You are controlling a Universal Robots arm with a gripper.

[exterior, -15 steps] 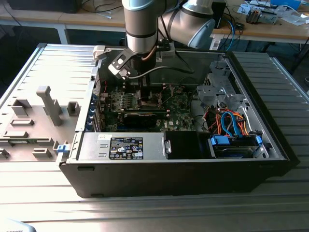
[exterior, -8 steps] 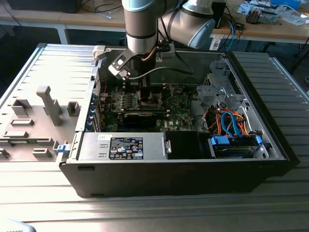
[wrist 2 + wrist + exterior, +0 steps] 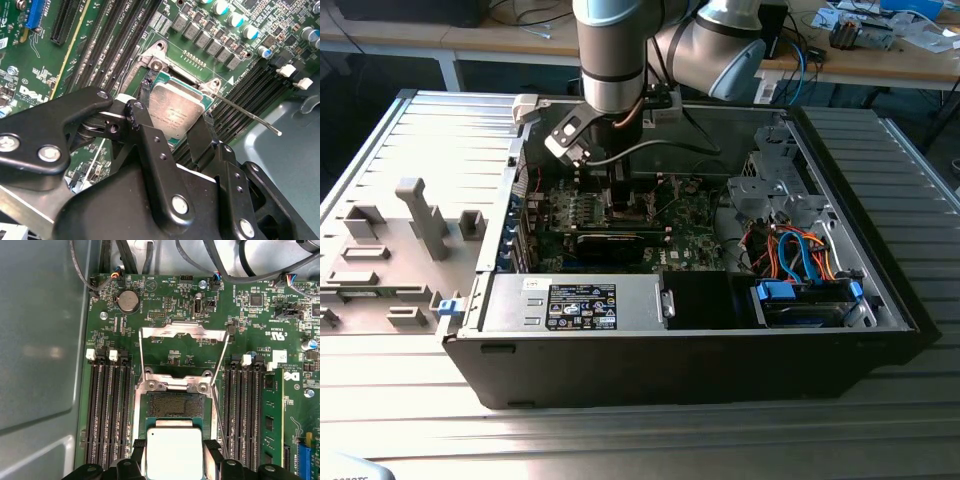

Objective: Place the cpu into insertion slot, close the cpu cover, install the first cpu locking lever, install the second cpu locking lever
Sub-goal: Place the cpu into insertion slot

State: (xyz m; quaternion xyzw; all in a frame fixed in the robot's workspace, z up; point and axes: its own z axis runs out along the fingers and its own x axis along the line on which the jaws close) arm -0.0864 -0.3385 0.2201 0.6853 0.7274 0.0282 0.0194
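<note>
Black gripper: jaws clamped on opposite edges of the small flat silver-grey square cpu, over the dark-centred, silver-rimmed insertion slot. Judged light, rigid, fragile underneath; edge hold suits.

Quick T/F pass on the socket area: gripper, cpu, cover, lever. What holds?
1. The gripper is shut on the cpu. True.
2. The cpu cover is closed over the insertion slot. False: it is swung open, away from the slot.
3. In the first wrist view, part of the slot's dark centre shows beyond the cpu. True.
4. The locking lever is latched down. False: it sticks out free from the slot.
</note>
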